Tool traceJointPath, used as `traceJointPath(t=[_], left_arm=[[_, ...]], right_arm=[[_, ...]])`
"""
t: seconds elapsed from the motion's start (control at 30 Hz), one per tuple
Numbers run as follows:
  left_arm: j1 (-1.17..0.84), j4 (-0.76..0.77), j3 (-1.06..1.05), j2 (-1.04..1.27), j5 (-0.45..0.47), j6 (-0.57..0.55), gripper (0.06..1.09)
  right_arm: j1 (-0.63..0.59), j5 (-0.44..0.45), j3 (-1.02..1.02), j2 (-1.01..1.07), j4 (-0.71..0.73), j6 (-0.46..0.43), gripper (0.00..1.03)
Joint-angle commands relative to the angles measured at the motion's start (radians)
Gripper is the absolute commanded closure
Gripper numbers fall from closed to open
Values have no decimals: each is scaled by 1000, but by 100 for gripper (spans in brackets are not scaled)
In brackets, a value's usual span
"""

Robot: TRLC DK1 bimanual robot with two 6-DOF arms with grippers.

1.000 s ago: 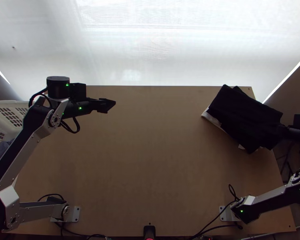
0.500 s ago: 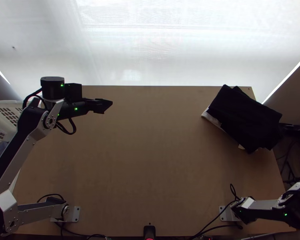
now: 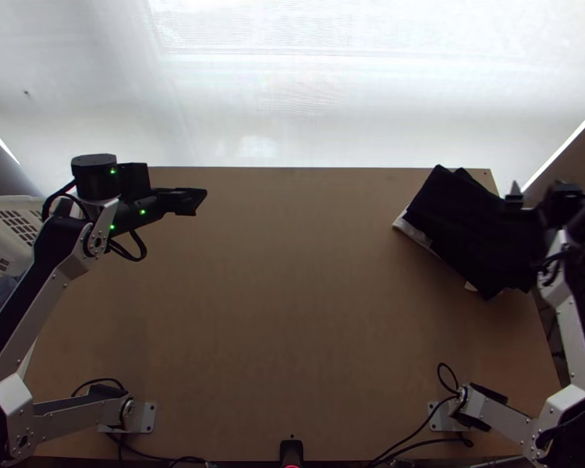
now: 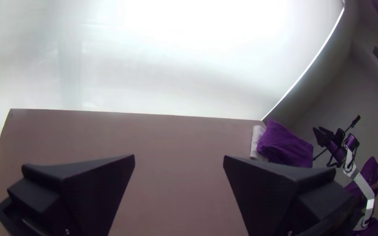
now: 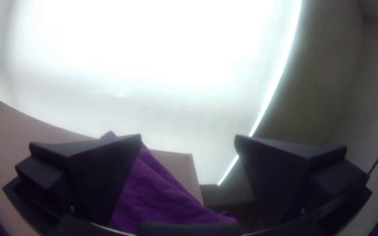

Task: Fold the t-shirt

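Observation:
At the upper left of the top view, my left gripper point(image 3: 200, 200) is over the table, well away from the cloth; the left wrist view shows the left gripper point(image 4: 179, 158) open and empty. My right gripper point(image 3: 533, 204) is by the cloth's right side in the top view. In its wrist view the right gripper point(image 5: 188, 137) stands open, with cloth beyond and below one finger. The t-shirt point(image 3: 472, 226), black from above and purple in the left wrist view point(image 4: 285, 146), lies in a layered, roughly folded heap at the far right. Pale cloth point(image 3: 417, 232) peeks out beneath it.
A white basket point(image 3: 19, 204) with cloth inside stands beyond the table's left edge. The bare wooden table point(image 3: 292, 288) spreads between the arms. A pale screen point(image 3: 292, 93) hangs behind the far edge. Cables lie near both arm bases.
My left gripper has drawn back slightly to the left. The right arm has swung up the picture, bringing its gripper over the heap's right side. The cloth has not visibly shifted.

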Motion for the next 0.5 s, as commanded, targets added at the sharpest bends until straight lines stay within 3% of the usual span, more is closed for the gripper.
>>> traceJointPath(t=[0.0, 0.27, 0.47], left_arm=[[45, 78, -62, -1, -23, -13, 10], [75, 77, -51, -3, -23, -12, 10], [80, 44, -47, -38, -23, -18, 10]], right_arm=[[206, 165, -203, 113, 342, 49, 5], [71, 167, -127, 594, 493, 34, 4], [2, 182, -68, 709, 532, 34, 4]])
